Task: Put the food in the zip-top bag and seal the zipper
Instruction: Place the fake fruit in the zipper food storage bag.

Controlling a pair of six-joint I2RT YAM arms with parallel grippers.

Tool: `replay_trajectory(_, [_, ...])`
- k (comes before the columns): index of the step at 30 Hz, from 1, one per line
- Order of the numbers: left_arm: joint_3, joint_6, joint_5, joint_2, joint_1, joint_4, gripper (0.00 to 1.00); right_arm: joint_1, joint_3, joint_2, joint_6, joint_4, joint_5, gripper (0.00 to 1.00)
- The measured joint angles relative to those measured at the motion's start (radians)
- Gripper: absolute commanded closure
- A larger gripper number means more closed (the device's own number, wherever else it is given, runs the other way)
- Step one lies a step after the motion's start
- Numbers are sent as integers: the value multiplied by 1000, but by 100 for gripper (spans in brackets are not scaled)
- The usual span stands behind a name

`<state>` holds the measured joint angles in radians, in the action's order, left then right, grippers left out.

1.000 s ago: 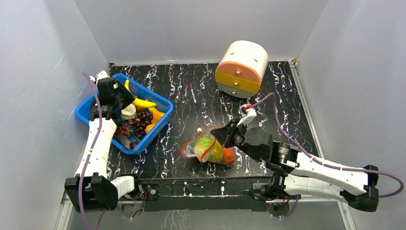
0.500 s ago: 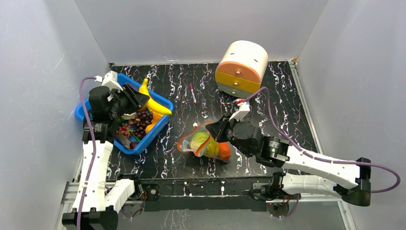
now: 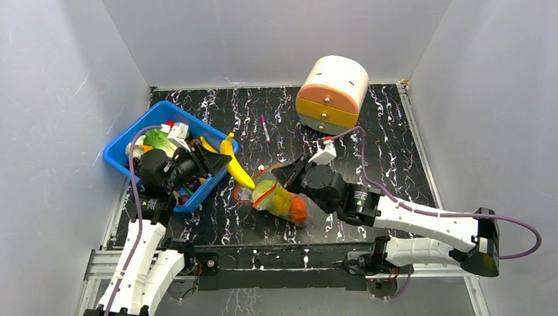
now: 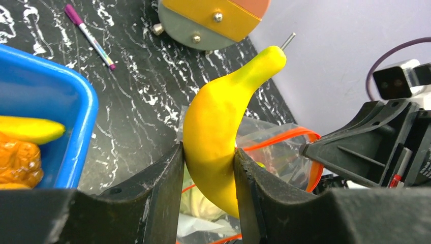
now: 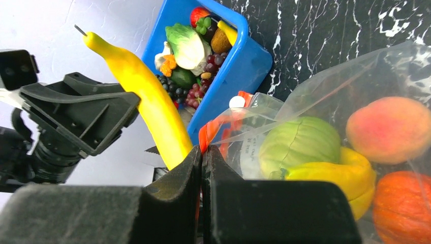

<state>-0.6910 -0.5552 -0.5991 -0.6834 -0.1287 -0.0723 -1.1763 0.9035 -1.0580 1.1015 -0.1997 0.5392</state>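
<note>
A black, white-veined surface (image 3: 388, 131) is lying between pale walls, carrying a blue bin (image 3: 131, 131) at the left and a round drawer unit (image 3: 332, 92) at the back. The left claw (image 4: 208, 155) is clamping a yellow banana (image 4: 223, 107) (stem end up), its lower end hanging just beside the open mouth of the zip-top bag (image 3: 279, 197), which is hanging from the right claw. The right claw (image 5: 202, 155) is pressed together, pinching the red-orange zipper (image 5: 216, 127). Inside the bag a green cabbage (image 5: 300, 145), a peach-coloured fruit (image 5: 389, 129) and an orange one (image 5: 401, 201) are showing; more food (image 5: 190, 46) is sitting in the bin.
</note>
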Motion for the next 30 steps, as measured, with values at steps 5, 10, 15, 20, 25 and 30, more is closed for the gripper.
replay_trajectory(5, [96,-51,-3,32,-8,135,81,0,0,-13,33,19,-15,100])
replay_trajectory(10, [150,-77,11,39,-22,272,78,0,-2,-13,66,53,-22,100])
replay_trajectory(15, [162,-82,13,-5,-39,373,77,0,-2,-14,85,82,-29,100])
replay_trajectory(20, [187,-80,26,-73,-100,454,81,0,-17,-18,107,128,-30,100])
replay_trajectory(25, [237,-38,66,-64,-171,503,82,0,-18,-29,121,144,-15,100])
replay_trajectory(30, [262,8,70,-38,-204,572,85,0,-18,-29,131,159,9,100])
